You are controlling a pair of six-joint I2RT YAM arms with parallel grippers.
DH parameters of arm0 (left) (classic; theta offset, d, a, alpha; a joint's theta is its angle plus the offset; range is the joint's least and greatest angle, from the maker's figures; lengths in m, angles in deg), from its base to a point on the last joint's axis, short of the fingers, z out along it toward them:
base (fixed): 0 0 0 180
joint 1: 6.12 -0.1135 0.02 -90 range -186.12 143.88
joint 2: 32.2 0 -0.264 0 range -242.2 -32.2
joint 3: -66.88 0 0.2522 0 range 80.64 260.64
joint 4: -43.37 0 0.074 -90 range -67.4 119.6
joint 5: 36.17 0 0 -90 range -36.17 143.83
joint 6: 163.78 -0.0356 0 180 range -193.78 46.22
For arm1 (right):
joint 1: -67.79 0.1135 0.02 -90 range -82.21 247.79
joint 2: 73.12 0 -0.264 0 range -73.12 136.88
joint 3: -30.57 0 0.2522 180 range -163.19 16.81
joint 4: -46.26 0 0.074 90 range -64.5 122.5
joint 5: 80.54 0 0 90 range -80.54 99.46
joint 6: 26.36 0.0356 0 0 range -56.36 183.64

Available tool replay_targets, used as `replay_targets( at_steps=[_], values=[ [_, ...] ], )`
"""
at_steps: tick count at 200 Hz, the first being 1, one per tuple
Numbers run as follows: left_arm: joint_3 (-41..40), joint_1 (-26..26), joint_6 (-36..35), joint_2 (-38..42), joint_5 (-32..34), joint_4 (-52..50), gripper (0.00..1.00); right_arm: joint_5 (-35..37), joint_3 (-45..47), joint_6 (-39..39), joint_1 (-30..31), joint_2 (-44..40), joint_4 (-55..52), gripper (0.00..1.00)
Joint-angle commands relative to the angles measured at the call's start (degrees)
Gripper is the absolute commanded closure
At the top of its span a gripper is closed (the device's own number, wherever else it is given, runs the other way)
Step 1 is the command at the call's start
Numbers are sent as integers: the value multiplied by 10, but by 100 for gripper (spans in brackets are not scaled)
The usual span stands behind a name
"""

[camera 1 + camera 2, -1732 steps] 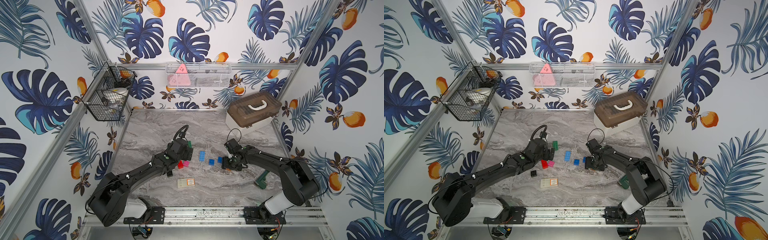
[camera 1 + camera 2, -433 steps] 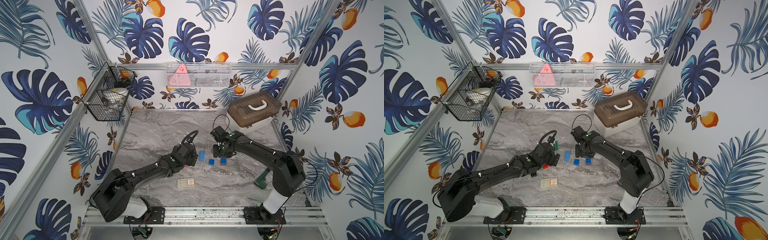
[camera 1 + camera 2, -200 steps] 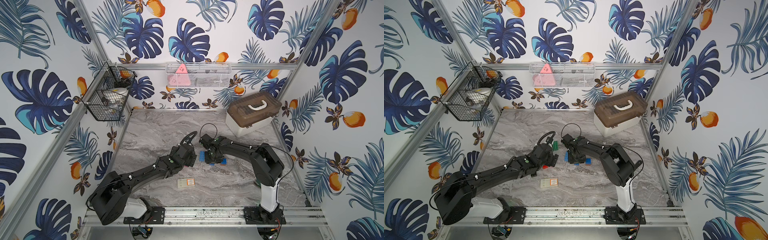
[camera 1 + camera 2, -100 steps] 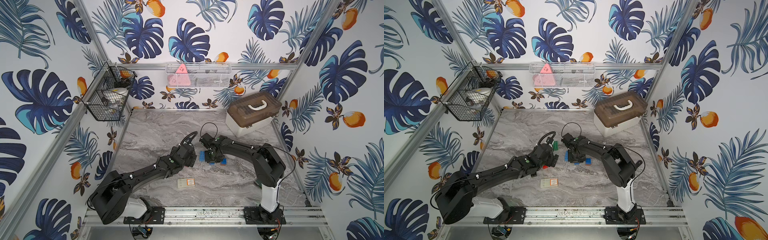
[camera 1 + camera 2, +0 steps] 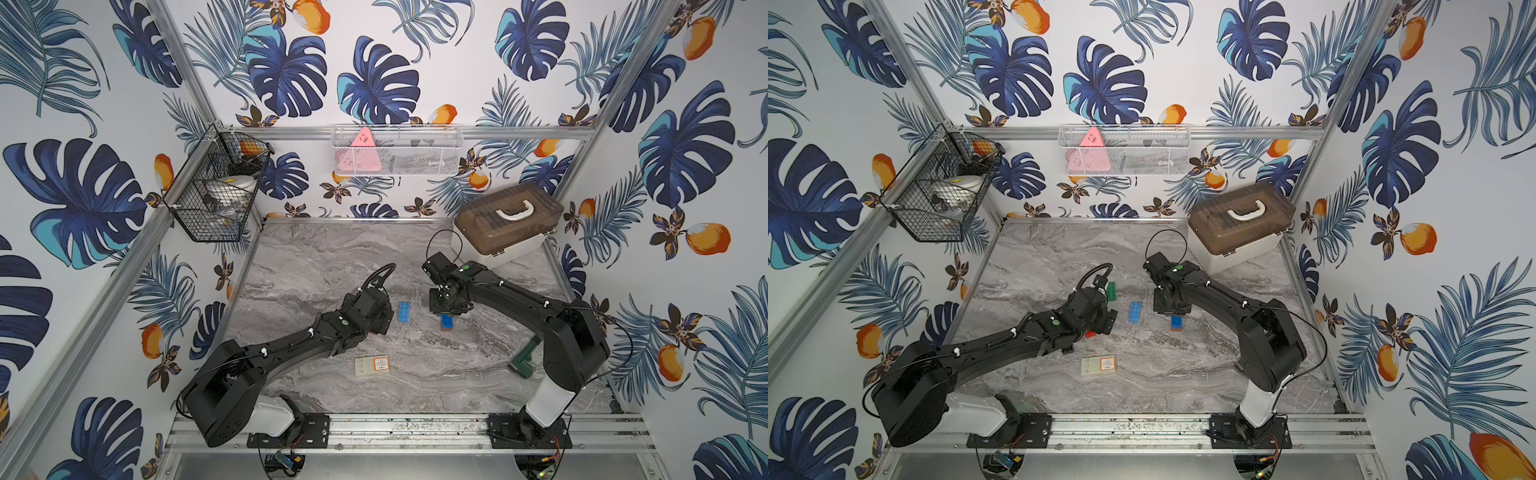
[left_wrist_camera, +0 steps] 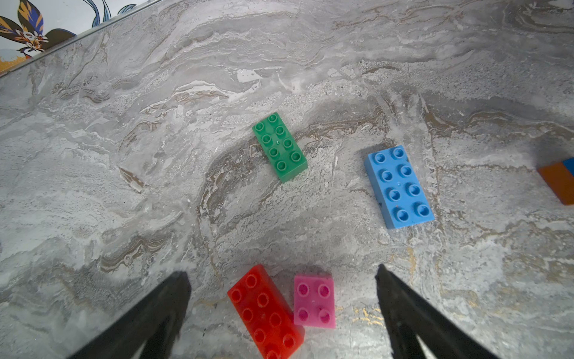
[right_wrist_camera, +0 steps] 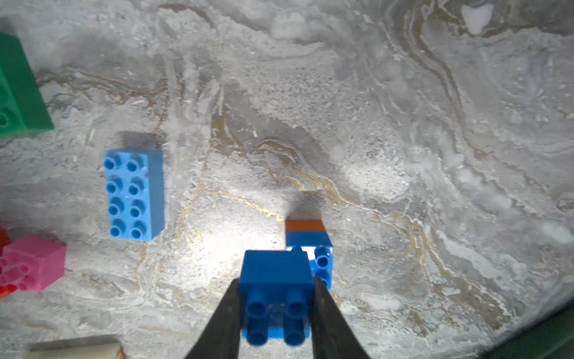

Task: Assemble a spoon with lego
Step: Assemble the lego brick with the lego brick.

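Misalignment seemed the likeliest fault; the right gripper, clamped on a small blue brick, hung close by the orange-and-blue stem on the table; an off-centre press could topple it; the left gripper gaped empty above the red brick and pink brick.

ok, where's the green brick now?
The green brick lies studs up on the table, slightly left of centre in a top view, just ahead of the left gripper and left of the long blue brick.

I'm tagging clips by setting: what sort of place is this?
Probably a robot test booth: aluminium frame, leaf-wallpaper panels, left arm and right arm bolted to a rail by the tabletop.
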Motion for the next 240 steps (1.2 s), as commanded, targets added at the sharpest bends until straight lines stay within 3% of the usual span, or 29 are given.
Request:
replay_targets(
  at_steps=[1,240],
  values=[
    [2,1,8,-1,-1,5,1,-1,15,-15,-8,-9,-14,71],
    [1,3,8,-1,6,4,1,-37,53,-38,-23,39,13,71]
  ],
)
